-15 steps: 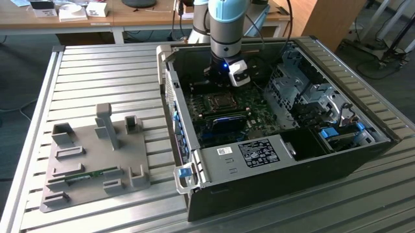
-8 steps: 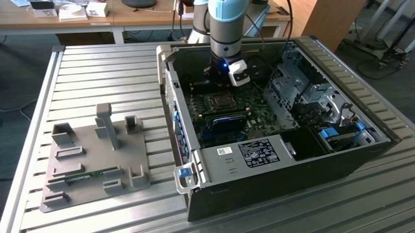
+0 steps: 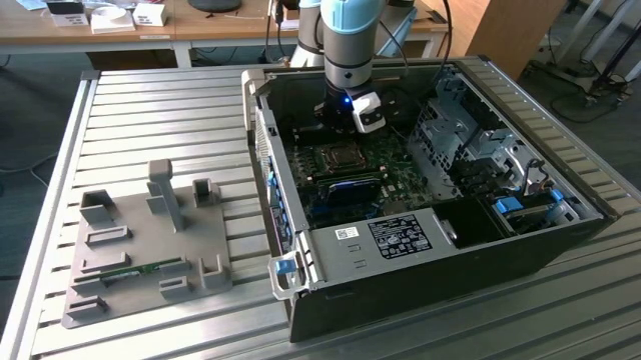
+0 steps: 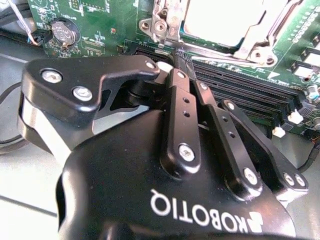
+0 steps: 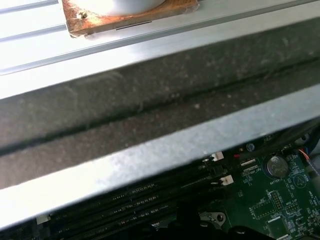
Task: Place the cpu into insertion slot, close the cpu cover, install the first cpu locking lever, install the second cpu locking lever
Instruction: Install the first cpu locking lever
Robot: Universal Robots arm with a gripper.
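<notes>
Arm is down inside the open computer case [image 3: 431, 247], gripper [image 4: 178, 56] hovering just over the motherboard [image 4: 100, 25] at the edge of the insertion slot [image 3: 338, 158], between it and the black memory slots [image 4: 250, 105]. In the second wrist view the jaws are together, tips meeting at a point right by the socket's metal frame; can't tell whether they pinch a lever wire or just press closed on nothing. The cpu [image 4: 220, 20] sits in the socket, its pale metal top showing through the cut-out of the cpu cover [image 4: 250, 42], which looks folded down flat over it. So my read: chip placement done, cover closed, work is now at the locking-lever stage. Whether either lever is already latched I can't make out; the hook near the frame corner [image 4: 160, 25] is visible, but the rods themselves aren't clear. Grey fixture tray [image 3: 150, 247] on the slatted table [image 3: 150, 112] sits well apart on the exterior view's left, a green circuit board on it, likely a memory module.
</notes>
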